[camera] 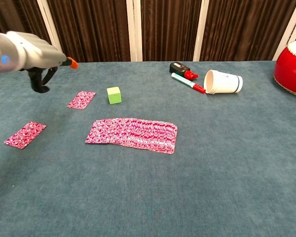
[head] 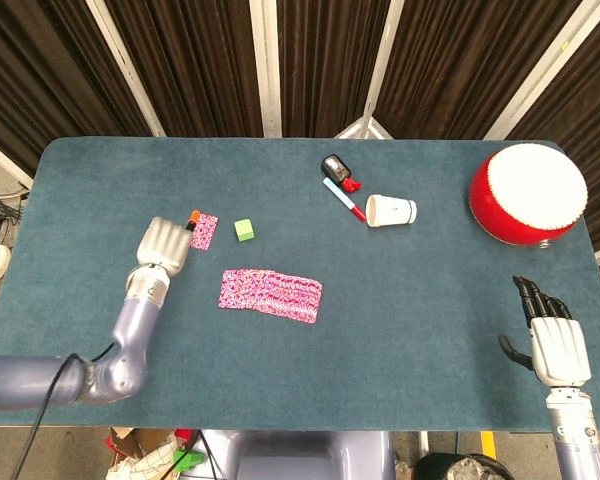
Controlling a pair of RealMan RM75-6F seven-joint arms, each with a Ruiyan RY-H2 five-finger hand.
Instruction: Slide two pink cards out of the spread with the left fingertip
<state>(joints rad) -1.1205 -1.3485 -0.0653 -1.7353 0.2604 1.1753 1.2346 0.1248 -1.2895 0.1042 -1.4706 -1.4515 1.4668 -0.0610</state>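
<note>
The spread of pink patterned cards [head: 270, 293] [camera: 132, 132] lies in a row at the table's middle left. One single pink card [head: 204, 231] [camera: 81, 99] lies apart, up and left of the spread. A second loose card [camera: 25, 134] shows only in the chest view, further left and nearer; in the head view my arm hides it. My left hand [head: 165, 245] [camera: 32, 52] is raised above the table beside the first card. Its fingers are curled, with an orange fingertip [head: 193, 215] [camera: 72, 63] sticking out, and it holds nothing. My right hand [head: 552, 335] is raised at the near right edge with its fingers spread.
A green cube [head: 244, 229] [camera: 114, 95] sits just right of the loose card. Further back are a red-capped marker [head: 345, 200] [camera: 187, 82], a small black object [head: 337, 166] and a white cup [head: 391, 211] [camera: 224, 81] on its side. A red drum [head: 528, 192] [camera: 291, 66] stands at far right.
</note>
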